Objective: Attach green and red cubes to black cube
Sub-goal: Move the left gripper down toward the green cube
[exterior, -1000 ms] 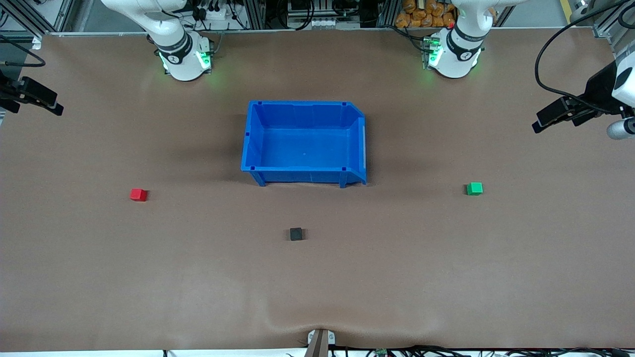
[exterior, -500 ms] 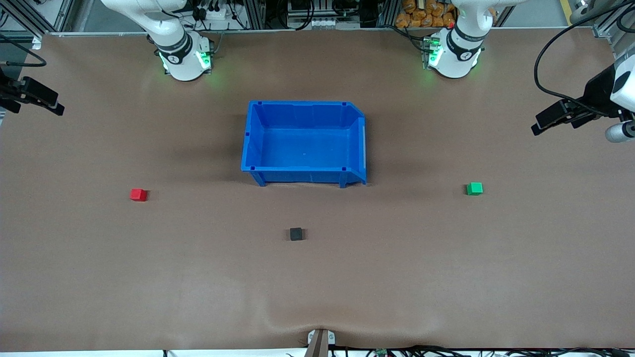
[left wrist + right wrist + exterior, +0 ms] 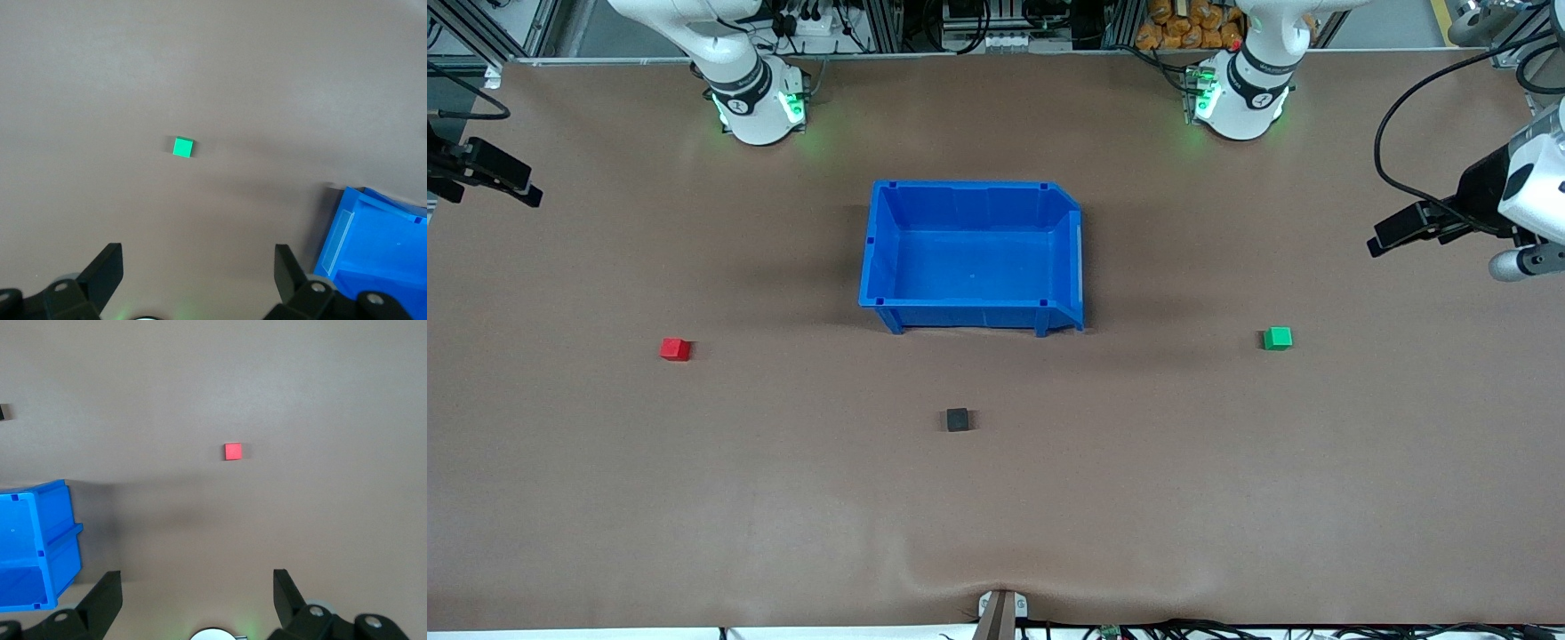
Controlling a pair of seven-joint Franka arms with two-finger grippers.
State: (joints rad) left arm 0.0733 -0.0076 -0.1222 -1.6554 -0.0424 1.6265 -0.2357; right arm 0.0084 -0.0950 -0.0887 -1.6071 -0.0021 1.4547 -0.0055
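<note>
The black cube (image 3: 957,419) sits on the brown table, nearer to the front camera than the blue bin (image 3: 889,258). The red cube (image 3: 675,348) lies toward the right arm's end; it also shows in the right wrist view (image 3: 233,451). The green cube (image 3: 1278,338) lies toward the left arm's end; it also shows in the left wrist view (image 3: 183,147). My left gripper (image 3: 1392,236) hangs open and empty high over the table's end, above the green cube's side (image 3: 198,267). My right gripper (image 3: 520,189) hangs open and empty over the other end (image 3: 198,587).
The blue bin is empty and stands mid-table between the two arm bases; its corner shows in both wrist views (image 3: 373,247) (image 3: 33,547). The black cube's edge shows in the right wrist view (image 3: 3,412). Cables run along the table's edges.
My left gripper has moved down and a little toward the table's middle, closer to the green cube. The right gripper has barely shifted. The cubes have not moved.
</note>
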